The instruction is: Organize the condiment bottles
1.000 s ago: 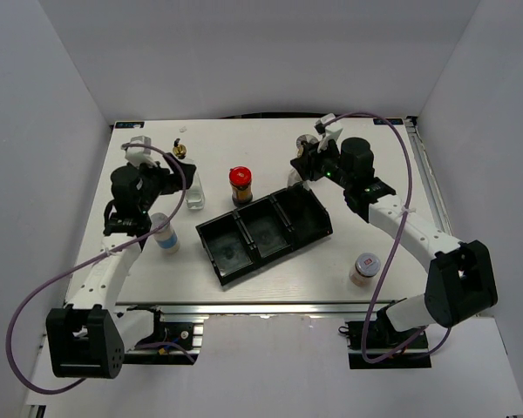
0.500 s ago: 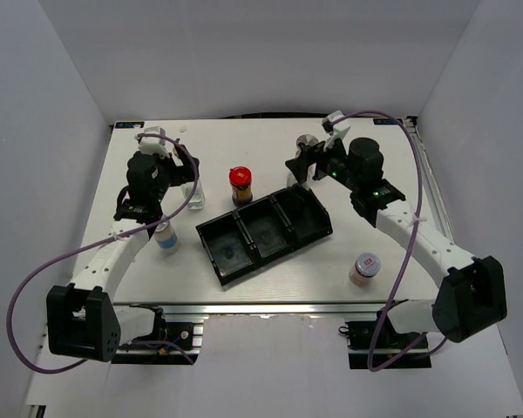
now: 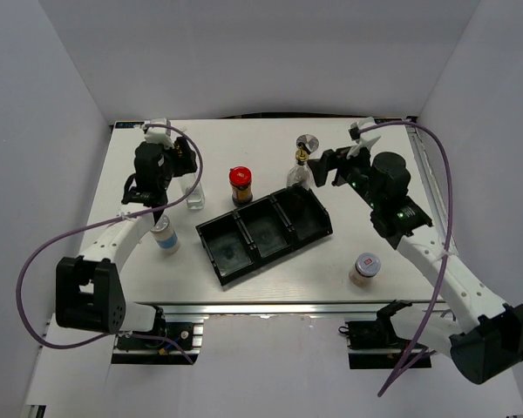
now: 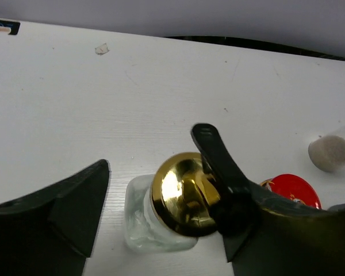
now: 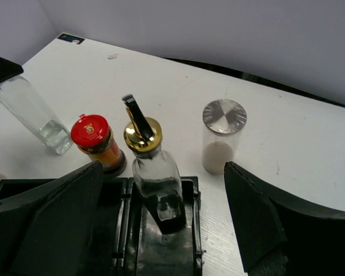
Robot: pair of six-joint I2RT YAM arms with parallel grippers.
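Sorting barely begun: the black tray (image 3: 218, 220) at mid-frame holds no bottle that I can be sure of. My left hand (image 4: 161, 190), fingers apart, straddles a gold-spouted glass bottle (image 4: 181, 195) at upper left. My right hand (image 5: 162, 167), spread wide and gripping nothing, faces the other glass bottle (image 5: 155, 172) at the tray's far rim, in it or behind it I cannot tell. The red-lidded jar (image 3: 240, 185), silver-capped shaker (image 3: 309, 142), blue-labelled shaker (image 3: 166, 235) and white-capped shaker (image 3: 364, 268) stand loose on the white bench (image 3: 244, 139), boxed in by white walls (image 3: 261, 61)
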